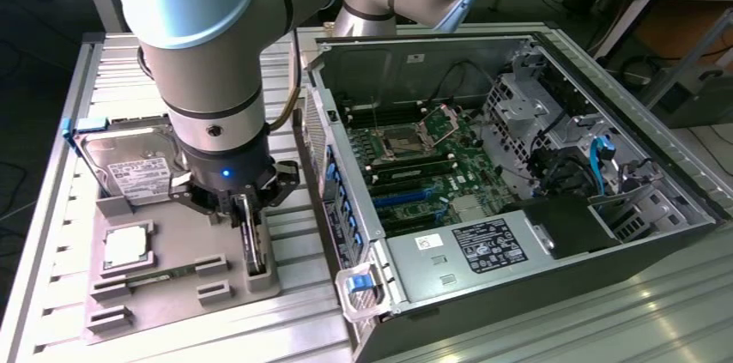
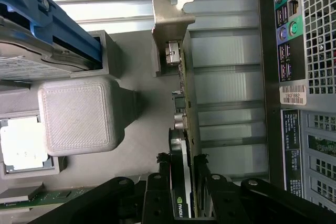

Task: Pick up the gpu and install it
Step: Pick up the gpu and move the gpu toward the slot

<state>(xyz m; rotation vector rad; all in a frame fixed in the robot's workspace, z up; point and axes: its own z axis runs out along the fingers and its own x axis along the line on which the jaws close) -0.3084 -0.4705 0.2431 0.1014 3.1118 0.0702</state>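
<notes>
The gpu (image 1: 254, 250) stands on edge in a slot at the exterior view's right side of the grey fixture block (image 1: 172, 281). In the wrist view it is a thin card (image 2: 186, 103) with a silver end bracket (image 2: 170, 19) at its far end. My gripper (image 1: 245, 208) hangs straight down over the card's near end. There the gripper (image 2: 182, 184) has its black fingers (image 2: 159, 182) pressed against both faces of the card. The card still sits in its slot.
On the same fixture lie a hard drive (image 1: 132, 166), a processor chip (image 1: 126, 247) and a green memory stick (image 1: 149, 277). The open computer case (image 1: 641, 226) with its motherboard (image 1: 424, 166) stands just to the exterior view's right; its rear panel (image 2: 304, 77) runs close beside the card.
</notes>
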